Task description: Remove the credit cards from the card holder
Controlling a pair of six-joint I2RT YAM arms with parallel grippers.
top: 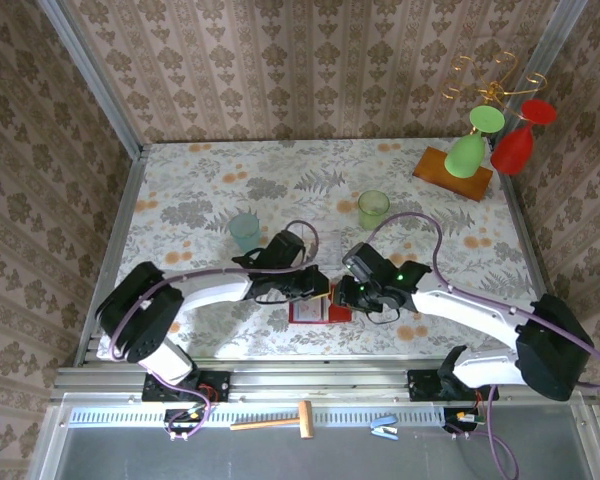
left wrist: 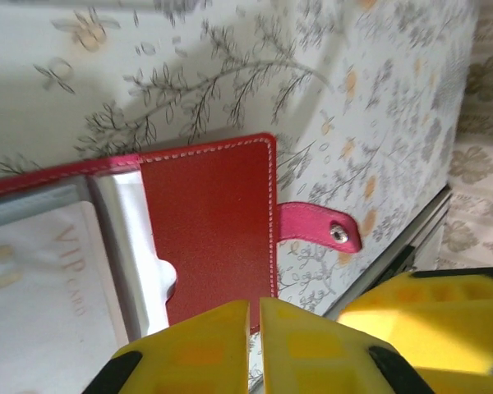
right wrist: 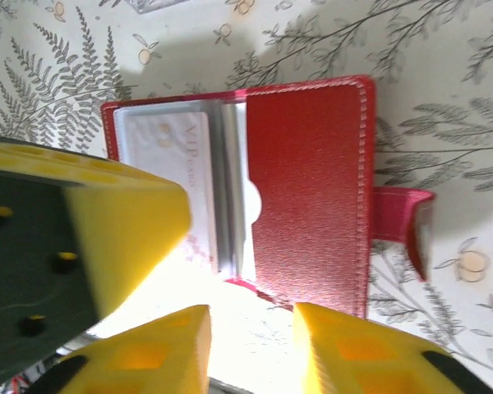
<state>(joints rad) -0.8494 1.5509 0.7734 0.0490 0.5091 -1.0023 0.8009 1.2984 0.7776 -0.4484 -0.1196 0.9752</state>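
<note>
Floral table (top: pixel 180 190) is carrying the opened card holder (right wrist: pixel 312 189); pale card (right wrist: pixel 183 160) is sitting inside, none out; left gripper (left wrist: pixel 255 318) is moving nearly closed above it; right gripper (right wrist: pixel 251 327) is hovering open.

The card holder (left wrist: pixel 214 222) is running off the left wrist frame at nine o'clock; print on its pale card (left wrist: pixel 41 312) is showing blurred.

Red card holder (right wrist: pixel 312 189) open on floral table (right wrist: pixel 444 66), pale VIP card (right wrist: pixel 185 168) inside
</note>
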